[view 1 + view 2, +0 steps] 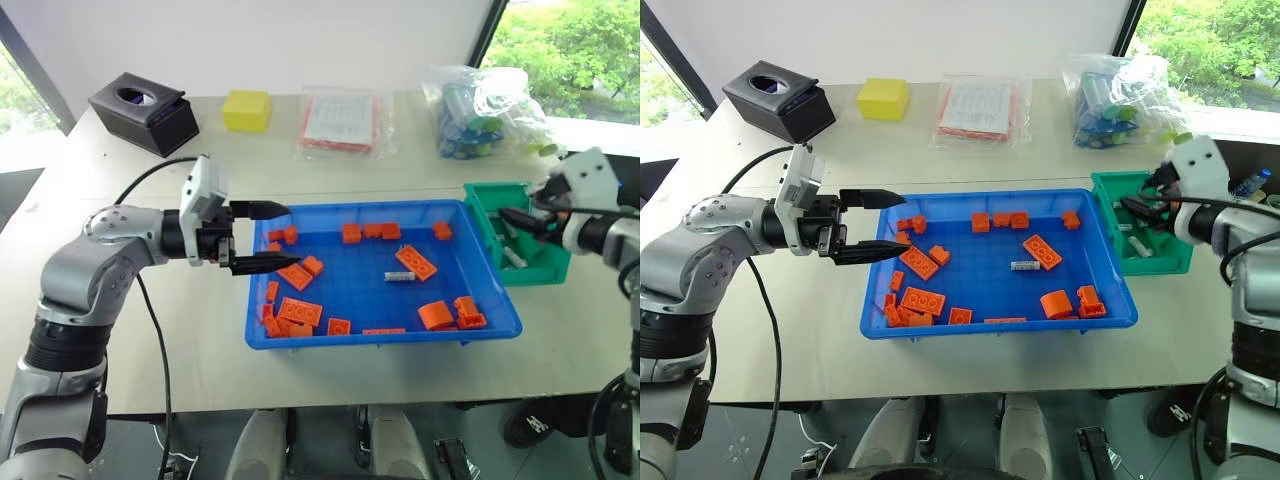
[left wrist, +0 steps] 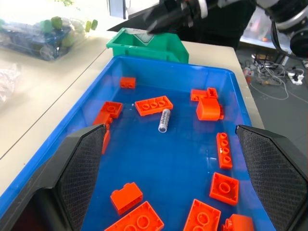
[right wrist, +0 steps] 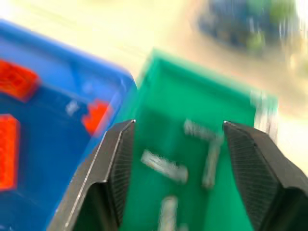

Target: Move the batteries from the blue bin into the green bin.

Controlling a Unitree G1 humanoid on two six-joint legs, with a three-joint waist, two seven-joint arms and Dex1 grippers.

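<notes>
We see the blue bin (image 1: 385,335) near the front edge of the table (image 1: 150,330), with the green bin (image 1: 485,205) touching its right end wall. One battery (image 1: 400,277) lies flat on the blue bin's floor, right of centre and just in front of a long orange brick (image 1: 415,262). Other orange bricks are spread across the floor, most of them toward the left wall and along the back wall.

We see several batteries (image 3: 163,166) lying inside the green bin, at differing angles on its floor; the right wrist view is blurred, so we cannot give an exact count.

The left gripper (image 1: 262,237) sits level over the left rim of the blue bin, pointing toward its interior. Its two fingers (image 2: 79,163) stand wide apart and hold nothing, and the left wrist view shows the lone battery on the blue floor between them, well ahead of the tips.

The right gripper (image 1: 520,222) is above the green bin. Its fingers (image 3: 120,163) are spread apart with nothing between them, and the green bin's batteries appear below the gap.

Along the back edge of the table we see a black tissue box (image 1: 145,112) at the left corner, then a yellow block (image 1: 246,110), a bagged printed sheet (image 1: 340,122) and a clear bag of mixed parts (image 1: 480,110) toward the right.
</notes>
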